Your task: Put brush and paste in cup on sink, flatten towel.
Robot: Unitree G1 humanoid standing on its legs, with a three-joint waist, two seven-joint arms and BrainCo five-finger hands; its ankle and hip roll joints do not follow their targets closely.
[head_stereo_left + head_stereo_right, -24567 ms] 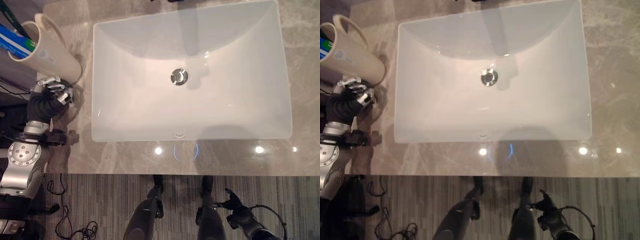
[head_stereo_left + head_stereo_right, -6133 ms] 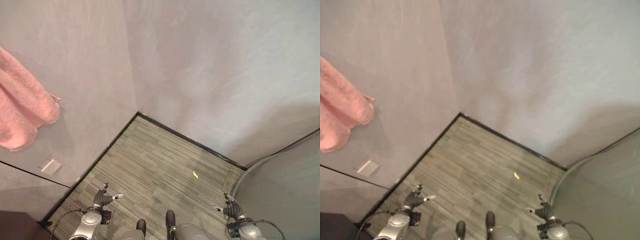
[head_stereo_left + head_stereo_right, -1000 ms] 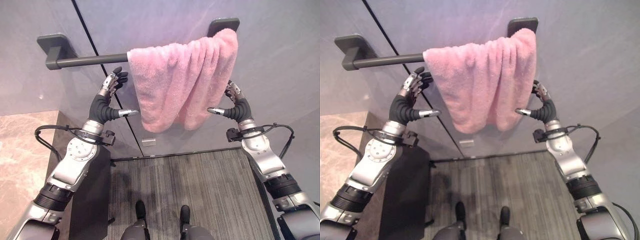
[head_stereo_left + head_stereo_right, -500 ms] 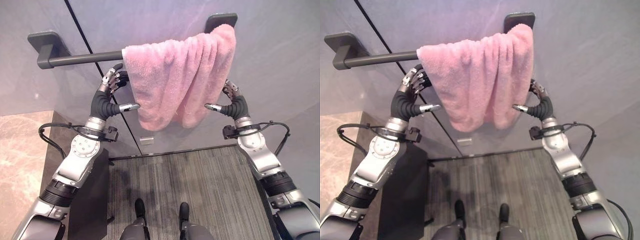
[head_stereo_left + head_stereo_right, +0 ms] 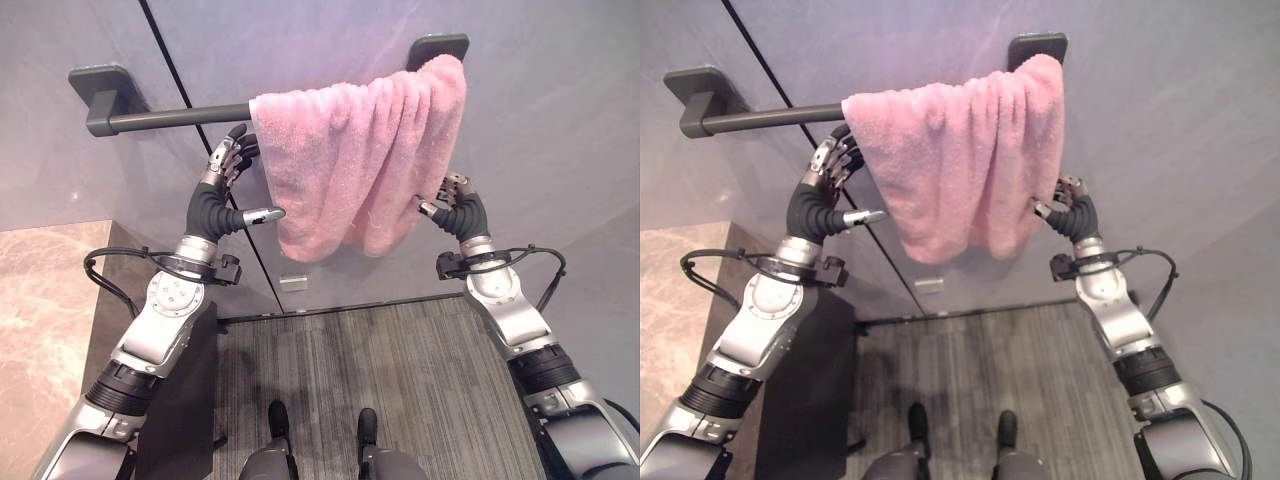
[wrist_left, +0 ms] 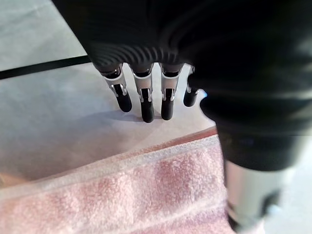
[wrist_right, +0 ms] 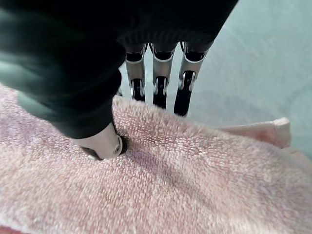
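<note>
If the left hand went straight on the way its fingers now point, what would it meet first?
Probably the wall behind the pink towel. In its wrist view the left hand has straight fingers reaching past the towel's edge toward that surface; how near the tips are is unclear.

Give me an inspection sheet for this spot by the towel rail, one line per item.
Surface: grey wall with dark towel rail; striped floor below.
Job's things: pink towel bunched at the rail's right end, not flattened.
Clutter: small pale wall plate under the towel.
Hands: left hand open at the towel's left edge, thumb on the cloth; right hand pinches the right edge, thumb pressed into the pile.
Cables: left out.
Surroundings: marble counter at left.
</note>
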